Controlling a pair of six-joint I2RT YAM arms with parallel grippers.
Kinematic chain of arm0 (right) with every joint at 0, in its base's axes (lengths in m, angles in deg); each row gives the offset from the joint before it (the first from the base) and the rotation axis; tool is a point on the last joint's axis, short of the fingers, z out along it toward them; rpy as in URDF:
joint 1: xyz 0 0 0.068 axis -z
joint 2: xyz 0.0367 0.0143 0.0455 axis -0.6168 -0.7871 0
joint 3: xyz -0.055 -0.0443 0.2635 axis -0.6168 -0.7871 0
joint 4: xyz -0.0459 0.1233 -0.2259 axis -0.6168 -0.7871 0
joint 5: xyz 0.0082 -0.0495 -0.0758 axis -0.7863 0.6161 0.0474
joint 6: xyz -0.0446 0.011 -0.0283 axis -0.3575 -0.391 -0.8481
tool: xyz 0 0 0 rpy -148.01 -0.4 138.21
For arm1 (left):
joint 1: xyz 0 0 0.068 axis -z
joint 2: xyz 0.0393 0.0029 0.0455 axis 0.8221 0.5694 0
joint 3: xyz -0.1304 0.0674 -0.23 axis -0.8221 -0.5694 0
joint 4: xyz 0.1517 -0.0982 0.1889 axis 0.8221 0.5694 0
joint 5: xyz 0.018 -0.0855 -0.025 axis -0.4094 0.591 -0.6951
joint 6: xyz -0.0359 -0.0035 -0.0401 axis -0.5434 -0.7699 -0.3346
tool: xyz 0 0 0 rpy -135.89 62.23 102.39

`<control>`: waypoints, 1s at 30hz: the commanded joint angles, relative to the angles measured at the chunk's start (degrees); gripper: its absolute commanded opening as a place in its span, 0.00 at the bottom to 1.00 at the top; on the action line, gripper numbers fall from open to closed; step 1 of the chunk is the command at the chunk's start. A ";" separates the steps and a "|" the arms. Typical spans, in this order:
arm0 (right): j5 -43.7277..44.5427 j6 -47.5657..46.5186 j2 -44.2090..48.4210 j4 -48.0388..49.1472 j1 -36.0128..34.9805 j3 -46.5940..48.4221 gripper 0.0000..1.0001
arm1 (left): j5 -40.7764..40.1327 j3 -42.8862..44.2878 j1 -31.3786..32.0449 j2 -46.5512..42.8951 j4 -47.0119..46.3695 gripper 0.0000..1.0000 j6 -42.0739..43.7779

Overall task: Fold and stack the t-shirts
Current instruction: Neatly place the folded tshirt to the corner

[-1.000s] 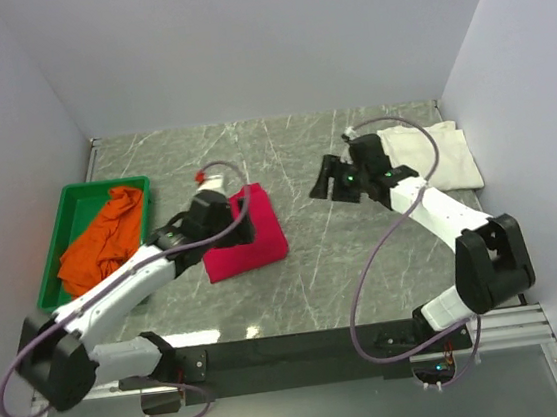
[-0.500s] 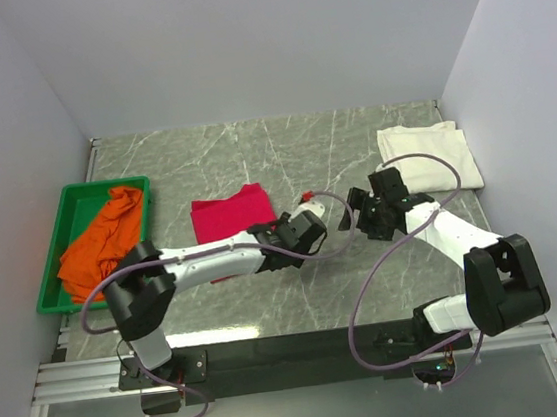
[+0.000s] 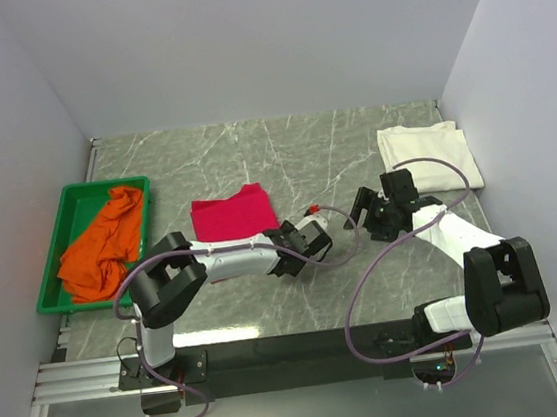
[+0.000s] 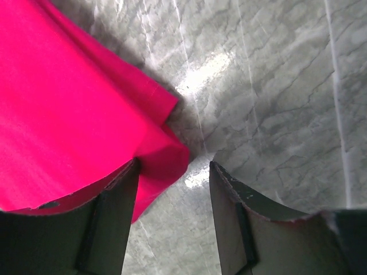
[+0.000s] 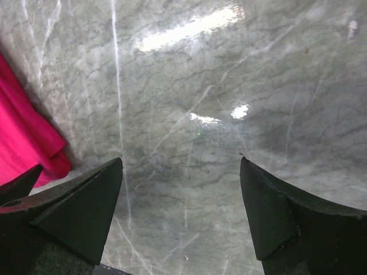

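Observation:
The crimson t-shirt (image 3: 231,217) lies folded on the marble table, left of centre. My left gripper (image 3: 283,244) sits low at its near right corner, open and empty. In the left wrist view (image 4: 174,164) the shirt (image 4: 74,114) fills the upper left, and its corner reaches between the fingers. My right gripper (image 3: 362,210) is open and empty over bare marble to the right. In its wrist view (image 5: 180,160) an edge of the crimson shirt (image 5: 26,146) shows at the left. The cream-white t-shirt (image 3: 430,156) lies folded at the back right. The orange t-shirt (image 3: 106,243) is crumpled in the green bin (image 3: 75,206).
The green bin stands at the left edge by the left wall. White walls close in the table at the back and on both sides. A cable loops from each arm over the near part of the table.
The crimson shirt, under my left gripper a second ago, now lies flat in the same place. The left gripper has swung to its right corner. The right gripper has moved nearer and lower.

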 commanded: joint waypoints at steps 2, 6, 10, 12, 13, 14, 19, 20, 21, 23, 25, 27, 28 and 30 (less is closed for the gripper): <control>-3.40 0.29 -0.34 4.29 0.38 -0.68 0.88 | -1.82 1.08 0.91 1.17 -1.12 0.55 0.96; -6.92 1.43 -1.48 8.34 0.38 -1.82 0.86 | -3.66 1.08 0.91 2.84 0.02 0.34 0.08; -11.75 3.02 -2.80 13.52 0.38 -2.96 0.86 | -5.94 0.29 0.91 2.58 -0.41 0.10 -0.54; -14.91 4.86 -4.20 16.95 0.29 -3.32 0.86 | -6.21 -0.33 0.83 1.27 -0.94 0.01 -1.06; -15.89 5.65 -5.00 17.83 -0.06 -3.41 0.85 | -6.39 -0.85 0.83 0.57 -1.38 0.01 -1.15; -17.98 7.14 -6.57 19.06 -0.67 -3.41 0.85 | -6.22 -1.55 0.83 -1.18 -1.73 0.01 -1.33; -23.01 14.17 -12.46 29.25 -3.48 -3.76 0.85 | -2.79 -4.63 0.83 -7.78 -5.25 0.01 -1.68; -23.19 16.18 -15.08 32.22 -5.14 -3.50 0.85 | -2.09 -4.98 0.83 -8.57 -5.51 0.01 -1.85; -23.45 16.99 -16.50 33.47 -6.11 -2.97 0.85 | -1.74 -5.42 0.83 -9.63 -5.69 0.01 -2.12; -23.98 19.27 -19.58 36.72 -9.09 -0.95 0.85 | -1.47 -5.78 0.83 -10.25 -5.86 0.01 -2.29; -24.42 20.94 -24.06 38.66 -11.21 1.76 0.86 | -0.77 -6.13 0.83 -10.69 -5.95 0.01 -2.56; -25.65 24.01 -28.35 42.78 -13.94 4.14 0.86 | -0.33 -6.30 0.83 -10.60 -6.04 0.01 -3.00; -26.26 25.33 -29.60 44.63 -14.64 4.76 0.86 | -0.33 -6.39 0.83 -10.60 -6.22 0.01 -3.08; -27.67 28.15 -32.68 49.12 -16.58 7.12 0.86 | -0.06 -6.57 0.83 -10.52 -6.22 0.01 -3.43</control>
